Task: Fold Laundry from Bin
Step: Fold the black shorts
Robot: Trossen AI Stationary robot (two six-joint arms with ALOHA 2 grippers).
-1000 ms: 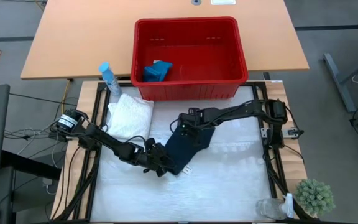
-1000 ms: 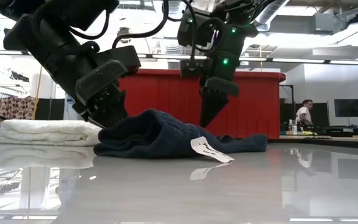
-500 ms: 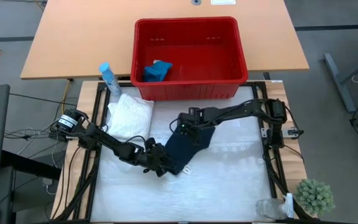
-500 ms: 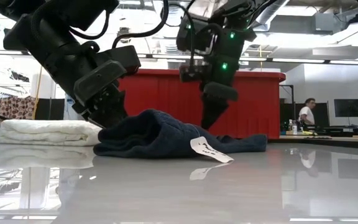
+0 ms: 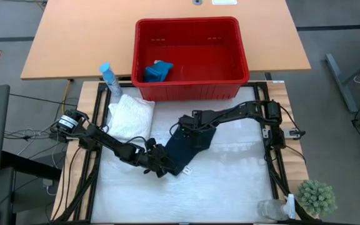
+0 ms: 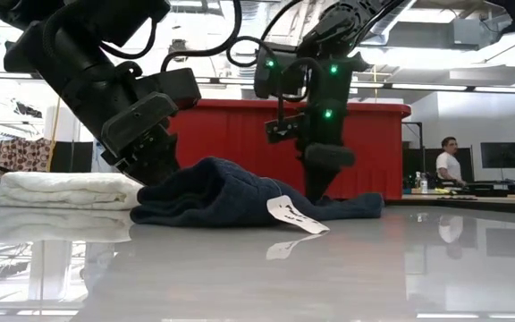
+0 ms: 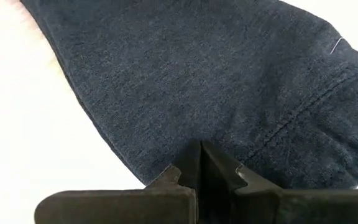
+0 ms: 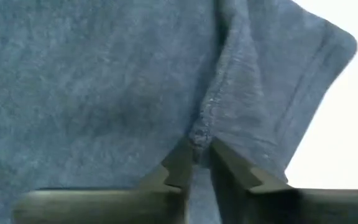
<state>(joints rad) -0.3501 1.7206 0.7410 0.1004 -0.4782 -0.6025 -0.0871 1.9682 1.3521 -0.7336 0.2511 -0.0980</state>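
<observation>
Two dark arms meet over a navy cloth (image 5: 189, 145) lying on the pale work surface (image 5: 230, 181) in front of the red bin (image 5: 189, 56). The left gripper (image 5: 165, 164) is clamped tight on the cloth's near edge — its wrist view shows both fingers (image 7: 191, 171) pressed together with dark fabric between them. The right gripper (image 5: 183, 127) has its fingers pinched on a raised fold at the cloth's far edge, the fabric caught between the tips in its own wrist view. Seen level from the table top, the navy cloth bunches up in a low hump with a white tag (image 6: 291, 215) sticking out toward the camera. A folded white cloth (image 5: 132, 115) rests just beside it, on the left arm's side. A small teal cloth (image 5: 157, 71) lies inside the bin — well apart from both grippers. A person (image 6: 453, 165) stands in the room beyond.
</observation>
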